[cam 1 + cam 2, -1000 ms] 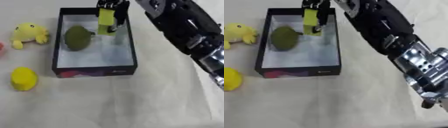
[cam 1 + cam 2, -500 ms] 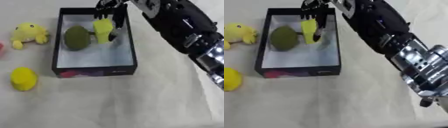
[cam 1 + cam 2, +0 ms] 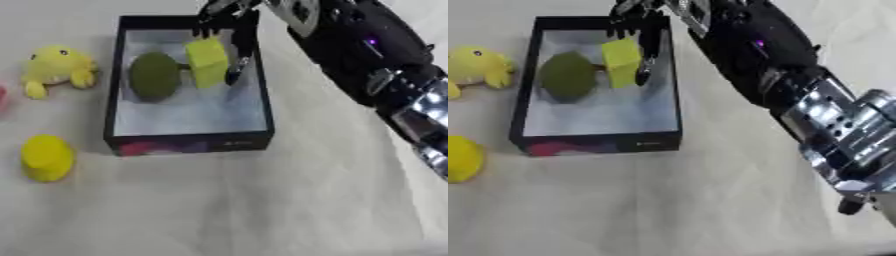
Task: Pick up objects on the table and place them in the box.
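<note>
A black box [image 3: 188, 141] with a pale floor stands at the upper middle of the cloth-covered table. A dark green rounded object [image 3: 155, 76] lies inside it at the left. A yellow-green block [image 3: 207, 61] sits just right of the green object, inside the box. My right hand [image 3: 243, 37] hangs over the box's far right part, open, its dark fingers pointing down beside and behind the block. I cannot tell whether a finger still touches the block. My left hand shows in no view.
A yellow plush duck [image 3: 57, 67] lies left of the box. A yellow rounded object [image 3: 45, 157] sits at the front left. Something red [image 3: 3, 95] shows at the left edge. My right arm [image 3: 815, 110] crosses the right side.
One second ago my right hand held the yellow-green block above the box. The block then tipped and dropped; it now rests in the box beside the green object, and the fingers have spread.
</note>
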